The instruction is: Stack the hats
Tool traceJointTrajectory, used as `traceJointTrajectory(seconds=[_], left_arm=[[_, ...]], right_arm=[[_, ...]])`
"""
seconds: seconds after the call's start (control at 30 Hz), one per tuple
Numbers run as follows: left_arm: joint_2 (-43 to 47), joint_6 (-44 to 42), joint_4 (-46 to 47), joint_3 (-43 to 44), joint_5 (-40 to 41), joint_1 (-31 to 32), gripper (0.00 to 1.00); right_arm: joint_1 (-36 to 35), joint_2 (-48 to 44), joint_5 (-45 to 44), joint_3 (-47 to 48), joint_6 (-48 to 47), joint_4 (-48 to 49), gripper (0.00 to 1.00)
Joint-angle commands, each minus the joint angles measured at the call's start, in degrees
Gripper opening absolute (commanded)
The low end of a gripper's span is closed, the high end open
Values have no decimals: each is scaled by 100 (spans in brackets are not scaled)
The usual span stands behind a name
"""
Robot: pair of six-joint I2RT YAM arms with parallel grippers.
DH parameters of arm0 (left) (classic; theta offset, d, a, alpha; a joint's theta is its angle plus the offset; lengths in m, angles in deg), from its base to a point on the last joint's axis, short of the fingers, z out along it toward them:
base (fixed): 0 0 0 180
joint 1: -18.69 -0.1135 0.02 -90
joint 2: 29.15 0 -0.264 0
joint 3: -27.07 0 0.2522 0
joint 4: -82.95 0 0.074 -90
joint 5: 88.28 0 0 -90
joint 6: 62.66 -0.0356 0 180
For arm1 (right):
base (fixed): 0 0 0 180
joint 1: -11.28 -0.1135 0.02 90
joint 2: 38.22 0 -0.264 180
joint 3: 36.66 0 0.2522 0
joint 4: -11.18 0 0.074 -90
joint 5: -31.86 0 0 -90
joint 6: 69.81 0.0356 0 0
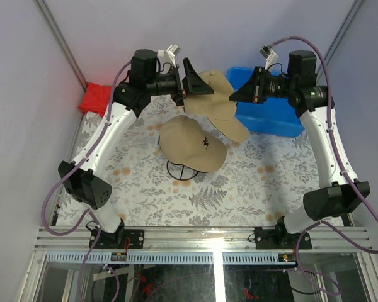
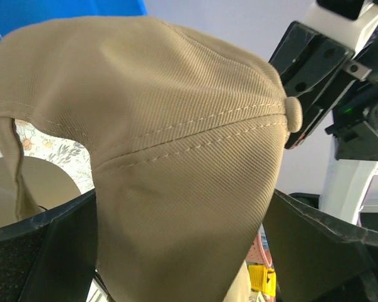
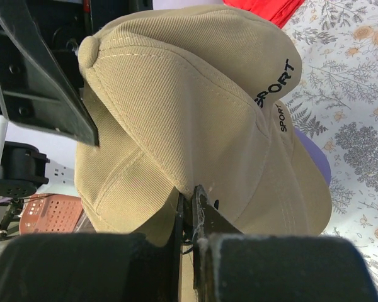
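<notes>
A tan hat [image 1: 219, 100] hangs in the air at the back of the table between both grippers. My right gripper [image 1: 237, 95] is shut on the fabric at its rim, seen in the right wrist view [image 3: 190, 196]; the hat [image 3: 195, 107] reads "SPORT". My left gripper [image 1: 194, 88] is open, its wide jaws on either side of the hat's crown [image 2: 176, 138]. A second tan hat [image 1: 192, 145] sits on the black wire stand [image 1: 179, 171] below. A lavender sliver [image 3: 318, 160] shows under the held brim. The black hat is out of view.
A blue bin [image 1: 274, 113] stands at the back right, behind the right gripper. A red folded cloth [image 1: 96, 97] lies at the back left corner. The table has a grey leaf-patterned cover [image 1: 258, 189]. Purple walls enclose the back and sides.
</notes>
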Motion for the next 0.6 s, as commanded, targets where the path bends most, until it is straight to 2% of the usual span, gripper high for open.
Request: traceJointTrajectory(seconds=[0.0, 0.03, 0.1, 0.17, 0.2, 0.3, 0.33, 0.4, 0.57], left_arm=[[-65, -481, -542, 293, 239, 152, 91], [-70, -479, -540, 277, 311, 162, 83], [-125, -463, -542, 309, 374, 190, 53], [-143, -410, -433, 305, 434, 211, 27], [-111, -344, -252, 222, 458, 221, 20], [205, 85, 948, -442, 449, 229, 10], [358, 358, 1511, -760, 479, 227, 8], [577, 678, 2332, -1275, 552, 196, 4], [801, 960, 3343, -1895, 573, 18, 2]], right_arm=[[-95, -48, 233, 234, 354, 163, 0], [-108, -67, 251, 200, 405, 201, 0], [-148, -109, 286, 99, 491, 290, 0], [-180, -170, 274, -40, 584, 382, 0], [-178, -196, 266, -130, 645, 449, 0], [-191, -329, 205, -422, 931, 754, 2], [-189, -387, 100, -512, 1032, 841, 10], [-188, -520, -32, -650, 1157, 969, 32], [-141, -747, -492, -757, 1327, 867, 47]])
